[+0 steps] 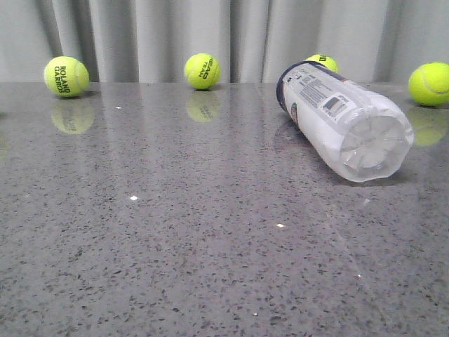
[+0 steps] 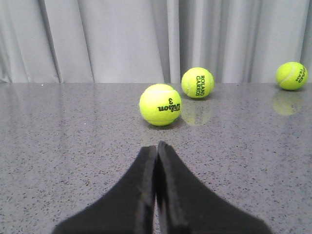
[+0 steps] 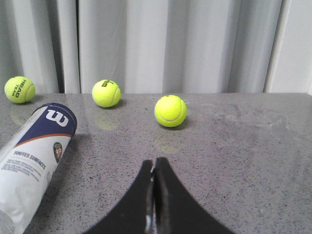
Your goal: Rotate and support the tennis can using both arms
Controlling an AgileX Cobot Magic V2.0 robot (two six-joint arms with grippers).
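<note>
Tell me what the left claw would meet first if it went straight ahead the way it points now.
Most likely the Wilson tennis ball. The left claw, shut, points nearly at it across bare table; the ball sits almost dead ahead, though depth is hard to judge.

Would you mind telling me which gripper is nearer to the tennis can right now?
Right. The right gripper, fingers closed, has the tennis can lying on its side just beside it. The left gripper, also closed, faces only tennis balls; the can is absent from its view.
</note>
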